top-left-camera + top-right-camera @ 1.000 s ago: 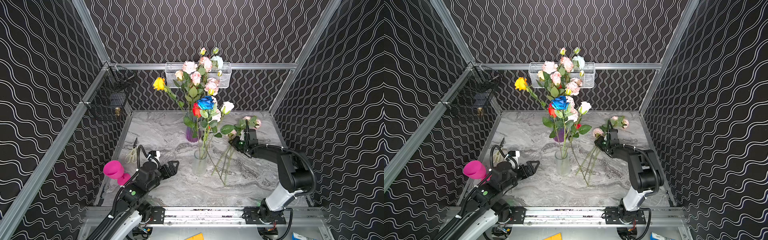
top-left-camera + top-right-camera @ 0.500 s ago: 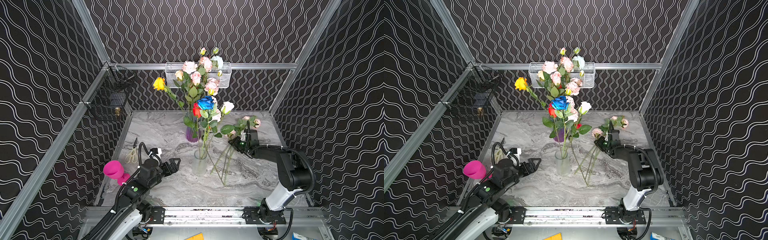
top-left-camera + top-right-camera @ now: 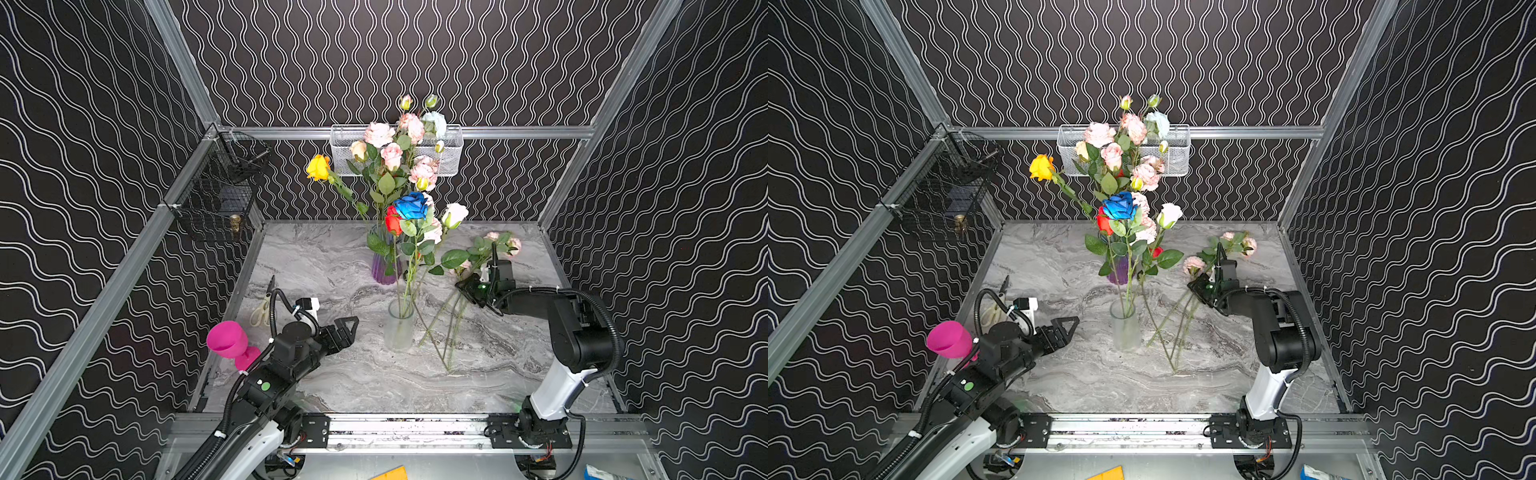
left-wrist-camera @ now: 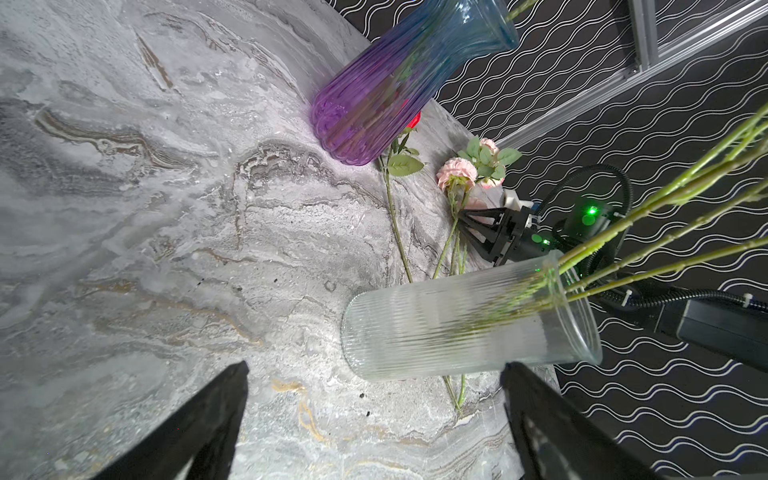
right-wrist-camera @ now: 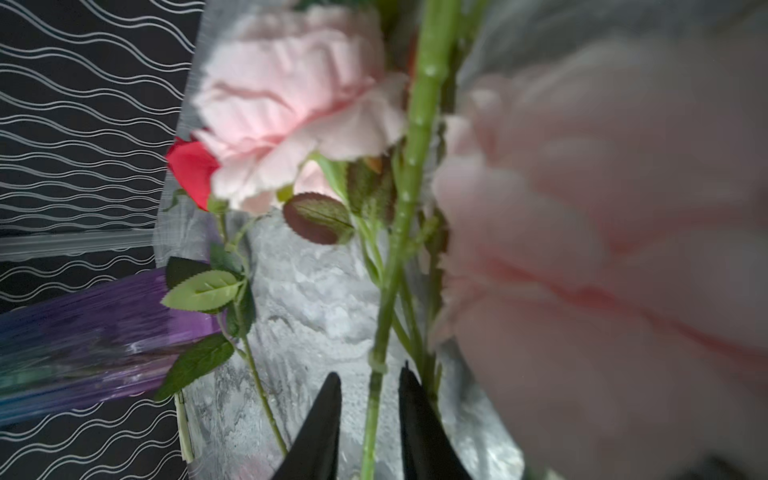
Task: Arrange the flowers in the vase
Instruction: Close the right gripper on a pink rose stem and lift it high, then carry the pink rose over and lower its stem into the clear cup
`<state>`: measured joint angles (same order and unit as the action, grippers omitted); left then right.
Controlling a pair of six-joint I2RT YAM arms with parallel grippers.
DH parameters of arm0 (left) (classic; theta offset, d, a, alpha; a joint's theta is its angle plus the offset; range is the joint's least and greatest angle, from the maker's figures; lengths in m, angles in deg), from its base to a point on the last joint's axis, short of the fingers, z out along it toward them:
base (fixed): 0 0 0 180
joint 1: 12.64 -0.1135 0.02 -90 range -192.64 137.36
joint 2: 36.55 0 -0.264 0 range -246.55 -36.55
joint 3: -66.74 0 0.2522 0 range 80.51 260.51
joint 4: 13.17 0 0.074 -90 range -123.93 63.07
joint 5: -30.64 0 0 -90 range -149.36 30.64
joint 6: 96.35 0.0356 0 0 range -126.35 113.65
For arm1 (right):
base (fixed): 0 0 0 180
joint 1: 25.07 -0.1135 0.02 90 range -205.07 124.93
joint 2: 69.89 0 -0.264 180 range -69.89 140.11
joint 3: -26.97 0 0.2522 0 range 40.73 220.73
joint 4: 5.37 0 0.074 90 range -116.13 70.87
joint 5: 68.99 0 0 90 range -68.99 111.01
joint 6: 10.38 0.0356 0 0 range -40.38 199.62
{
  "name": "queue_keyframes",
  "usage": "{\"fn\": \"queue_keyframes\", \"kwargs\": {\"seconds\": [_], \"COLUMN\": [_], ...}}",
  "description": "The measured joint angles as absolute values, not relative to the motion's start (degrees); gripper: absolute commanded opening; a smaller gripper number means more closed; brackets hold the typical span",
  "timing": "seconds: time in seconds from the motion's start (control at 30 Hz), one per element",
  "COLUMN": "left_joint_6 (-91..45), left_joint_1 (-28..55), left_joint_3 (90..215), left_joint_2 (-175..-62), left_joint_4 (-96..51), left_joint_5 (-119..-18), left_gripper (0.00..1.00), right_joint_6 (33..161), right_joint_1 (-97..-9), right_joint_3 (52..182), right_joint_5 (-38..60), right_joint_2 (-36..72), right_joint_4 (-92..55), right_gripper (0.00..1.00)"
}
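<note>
Two vases were pictured on the bench (image 3: 353, 386): a ribbed clear vase (image 3: 400, 330) near the middle and a purple vase (image 3: 384, 272) behind it, each stocked with flowers (image 3: 411, 205) whose heads stood well above the rims. Several pale pink flowers (image 3: 514, 246) were left lying on the bench to the right of the clear vase, their stems fanned toward the front edge.

Only in the right wrist view could the right tool (image 5: 370, 376) be read: it was set narrow around a single green stem (image 5: 409, 174), with a sliver of gap seen on either side, and the pink heads were crowded close to the lens. In both top views the same tool was shown just beside those pink heads, but too dark for its jaws to be made out. A red rose (image 4: 413, 120) lying just beside the purple vase was caught by both wrist views.

The left tool (image 3: 347, 330) was held wide open and empty, left of the clear vase and apart from it; in the left wrist view that vase was framed just ahead of the spread fingers (image 4: 195, 428). A pink goblet (image 3: 226, 338) and scissors (image 3: 261, 309) at the bench's left edge were recorded by the top views alone.
</note>
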<state>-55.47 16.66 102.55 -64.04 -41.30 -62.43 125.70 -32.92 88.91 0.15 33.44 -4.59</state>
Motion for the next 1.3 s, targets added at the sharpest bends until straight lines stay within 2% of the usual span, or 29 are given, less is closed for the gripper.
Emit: {"fn": "queue_keyframes", "kwargs": {"seconds": [0.1, 0.27, 0.43, 0.87, 1.0, 1.17, 1.3], "left_joint_6": [-55.43, -55.38, -54.16, -53.72, -53.7, -53.81, -54.01], "left_joint_1": [16.66, 16.66, 16.66, 16.66, 16.66, 16.69, 16.66], "left_joint_3": [102.64, 102.7, 103.97, 106.57, 108.08, 108.36, 108.93], "left_joint_2": [-64.52, -65.57, -65.79, -66.18, -64.15, -57.87, -51.65], "left_joint_4": [-41.65, -41.67, -42.08, -42.3, -42.94, -43.35, -42.83], "left_joint_5": [-62.41, -62.26, -62.04, -62.17, -62.06, -62.12, -62.08], "left_gripper": [0.98, 0.98, 0.98, 0.98, 0.98, 0.98, 0.98], "right_joint_6": [126.6, 127.82, 128.06, 123.19, 118.71, 109.84, 104.5], "right_joint_1": [-32.92, -32.88, -32.88, -34.39, -39.09, -50.13, -55.06], "right_joint_3": [89.17, 89.76, 88.43, 80.76, 79.91, 77.9, 78.86], "right_joint_5": [-0.46, -0.46, -0.35, 5.42, 10.55, 20.22, 23.71], "right_joint_2": [35.52, 36.94, 31.8, 3.19, -8.63, -23.82, -29.29], "right_joint_4": [-3.65, -2.36, -2.23, -4.32, -5.37, -5.07, -4.65], "right_gripper": [0.23, 0.0, 0.0, 0.0, 0.0, 0.0, 0.0]}}
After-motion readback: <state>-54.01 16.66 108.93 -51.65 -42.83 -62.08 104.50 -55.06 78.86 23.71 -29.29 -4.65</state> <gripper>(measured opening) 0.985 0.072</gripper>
